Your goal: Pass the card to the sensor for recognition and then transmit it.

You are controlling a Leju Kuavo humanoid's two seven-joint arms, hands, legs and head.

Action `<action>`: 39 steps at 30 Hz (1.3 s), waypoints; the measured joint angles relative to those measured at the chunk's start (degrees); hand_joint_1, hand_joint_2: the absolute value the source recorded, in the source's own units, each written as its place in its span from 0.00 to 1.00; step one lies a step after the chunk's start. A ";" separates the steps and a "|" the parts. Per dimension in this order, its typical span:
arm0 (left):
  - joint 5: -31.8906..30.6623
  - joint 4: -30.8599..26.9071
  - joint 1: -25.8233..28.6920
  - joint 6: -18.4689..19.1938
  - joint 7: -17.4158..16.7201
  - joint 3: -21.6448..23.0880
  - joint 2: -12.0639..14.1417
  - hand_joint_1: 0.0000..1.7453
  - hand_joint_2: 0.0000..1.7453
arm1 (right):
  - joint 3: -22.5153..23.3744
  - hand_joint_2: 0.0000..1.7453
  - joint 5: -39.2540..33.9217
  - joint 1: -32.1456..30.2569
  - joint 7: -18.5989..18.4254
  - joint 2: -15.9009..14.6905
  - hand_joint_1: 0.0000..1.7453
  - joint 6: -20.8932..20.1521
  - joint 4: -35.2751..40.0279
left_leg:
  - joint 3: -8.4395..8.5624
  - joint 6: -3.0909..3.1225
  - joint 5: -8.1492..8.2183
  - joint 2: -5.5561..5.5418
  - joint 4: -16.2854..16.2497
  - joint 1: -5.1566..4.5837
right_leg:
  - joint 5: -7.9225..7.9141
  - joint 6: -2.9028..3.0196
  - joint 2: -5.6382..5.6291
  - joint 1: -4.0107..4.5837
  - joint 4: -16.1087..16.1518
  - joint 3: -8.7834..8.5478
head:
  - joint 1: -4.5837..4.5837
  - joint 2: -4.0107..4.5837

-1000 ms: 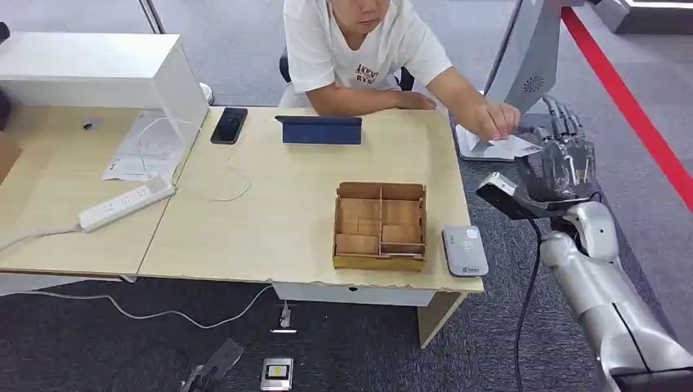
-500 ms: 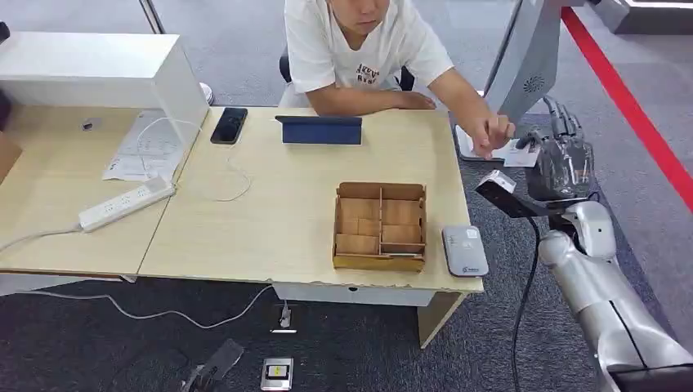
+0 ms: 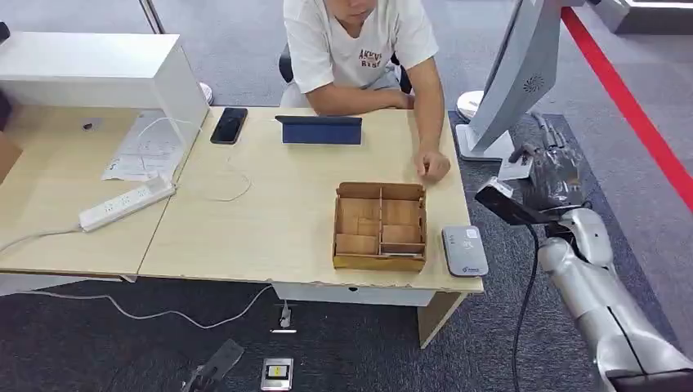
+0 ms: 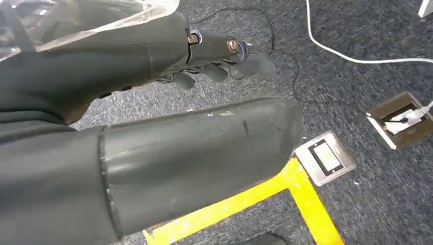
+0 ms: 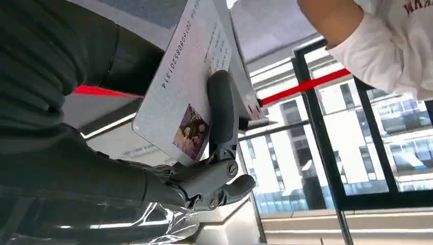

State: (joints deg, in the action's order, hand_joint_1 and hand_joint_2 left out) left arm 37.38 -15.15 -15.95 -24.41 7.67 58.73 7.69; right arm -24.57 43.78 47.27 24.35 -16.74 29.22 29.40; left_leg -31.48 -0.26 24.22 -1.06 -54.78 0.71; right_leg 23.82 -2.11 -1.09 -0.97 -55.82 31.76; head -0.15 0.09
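A white card (image 3: 515,168) with a small picture and printed numbers (image 5: 189,87) is pinched in my right hand (image 3: 554,173), held off the table's right edge, above the carpet. In the right wrist view a dark finger (image 5: 221,109) lies across the card's face. The sensor, a flat grey reader (image 3: 465,250), lies on the table's front right corner, nearer to me than the card. My left hand (image 4: 168,102) hangs over the floor, fingers loosely apart and holding nothing.
A wooden compartment box (image 3: 380,225) stands just left of the reader. A person sits behind the table, one hand (image 3: 433,166) resting on it near the box. A white kiosk stand (image 3: 515,73) rises beyond my right hand. A tablet (image 3: 319,129), phone (image 3: 229,124) and power strip (image 3: 127,202) lie further left.
The person has let go of the card and drawn the hand back onto the table. My right hand now holds the card alone and has sunk slightly.
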 joint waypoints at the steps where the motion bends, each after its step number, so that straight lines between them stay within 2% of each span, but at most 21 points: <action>1: -0.02 0.00 -0.01 0.22 0.00 0.00 0.00 0.00 0.00 | -0.02 1.00 -0.07 -0.31 -0.02 -0.09 1.00 -1.04 0.04 | 0.01 0.00 0.00 0.00 0.00 0.00 | 0.00 0.00 0.00 0.00 0.00 0.00 | 0.00 0.00; 13: 0.87 0.07 -0.02 0.37 -0.50 -0.09 -0.02 0.00 0.00 | -1.22 1.00 0.04 -4.72 -1.40 -0.88 1.00 -7.80 1.38 | -0.02 0.00 0.01 0.00 0.00 0.00 | 0.00 0.00 0.00 0.00 0.00 0.00 | 0.02 0.00; 27: 3.39 0.07 2.00 -0.92 1.20 -1.31 -0.17 0.00 0.00 | -5.07 1.00 1.42 -6.07 -1.64 2.38 1.00 -10.49 1.40 | -0.04 0.00 0.00 0.01 0.00 0.01 | 0.01 0.00 -0.01 0.01 0.00 0.03 | 0.00 0.00; 39: 3.21 0.13 2.60 -0.44 1.01 -1.62 -0.09 0.00 0.00 | -7.43 1.00 1.79 -7.06 -3.76 4.24 1.00 -11.41 1.09 | -0.04 0.00 0.00 0.01 0.00 0.01 | 0.01 0.00 -0.01 0.01 0.00 0.04 | -0.02 0.00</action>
State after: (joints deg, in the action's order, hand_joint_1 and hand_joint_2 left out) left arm 40.59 -15.02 -13.35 -24.85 8.68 57.11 7.61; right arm -32.00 45.57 40.21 20.59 -12.50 17.81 30.49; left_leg -31.53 -0.26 24.22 -1.05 -54.78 0.71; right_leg 23.82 -2.11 -1.10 -0.96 -55.82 31.80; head -0.17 0.09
